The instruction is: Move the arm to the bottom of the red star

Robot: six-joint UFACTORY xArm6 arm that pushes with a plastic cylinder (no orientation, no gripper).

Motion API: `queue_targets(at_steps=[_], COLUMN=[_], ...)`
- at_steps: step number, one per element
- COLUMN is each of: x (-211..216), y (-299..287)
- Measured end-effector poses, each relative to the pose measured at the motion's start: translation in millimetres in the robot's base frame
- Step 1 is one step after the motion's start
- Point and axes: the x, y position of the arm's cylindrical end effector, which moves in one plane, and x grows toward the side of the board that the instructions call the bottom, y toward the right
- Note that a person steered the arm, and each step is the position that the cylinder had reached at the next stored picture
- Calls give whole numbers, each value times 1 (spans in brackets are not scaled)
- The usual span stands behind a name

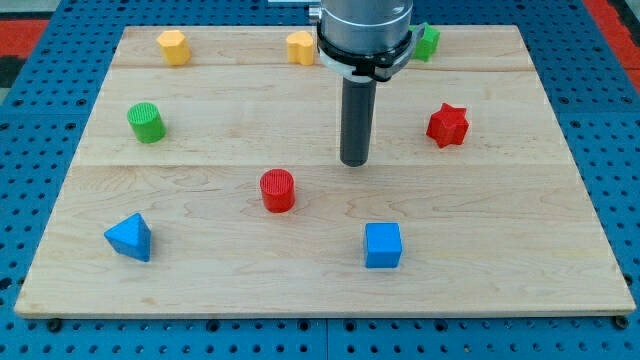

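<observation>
Starting at the left edge of the table [200,290], you have a blue pyramid [130,237] near the bottom left corner, a green cylinder [146,122] higher up by the left edge, and a yellow block [173,47] at the top edge. Next comes a red cylinder [278,190] near the middle, and a second yellow block [300,47] on the top edge, partly behind the arm's housing. The arm comes down from the top edge, its rod upright, and my tip [355,163] rests mid-table, up and to the right of the red cylinder, touching no block. There is no pincer here, just the bare rod. A blue cube [382,245] sits toward the bottom edge. A green block [427,42] peeks out by the housing. The red star [447,125] lies toward the right edge, well apart from my tip and slightly higher.
</observation>
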Motion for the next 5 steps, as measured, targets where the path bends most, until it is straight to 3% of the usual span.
queue_targets(at_steps=[4,5], x=[1,15], y=[6,47])
